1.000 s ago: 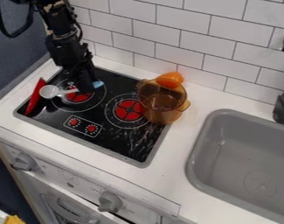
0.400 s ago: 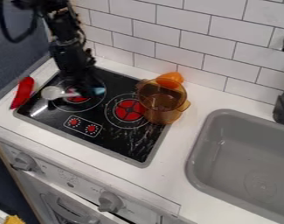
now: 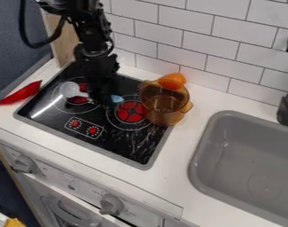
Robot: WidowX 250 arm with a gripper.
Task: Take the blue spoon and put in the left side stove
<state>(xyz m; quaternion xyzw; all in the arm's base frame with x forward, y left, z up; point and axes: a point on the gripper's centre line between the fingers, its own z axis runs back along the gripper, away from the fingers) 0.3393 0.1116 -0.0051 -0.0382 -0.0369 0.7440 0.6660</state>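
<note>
Camera view: I have the blue spoon (image 3: 69, 90) clamped in my gripper (image 3: 101, 99), its bowl over the left burner (image 3: 77, 99), its tip near the right burner (image 3: 130, 111). Grasping looks done; settling it left and letting go remain.

glossy black stovetop (image 3: 119, 141) with smooth finish, see-through amber pot (image 3: 164, 116) looking like shiny plastic, matt gray sink (image 3: 207, 176), smooth white surface (image 3: 180, 179), glossy wall tiles (image 3: 185, 43), wood panel (image 3: 62, 39)
</note>
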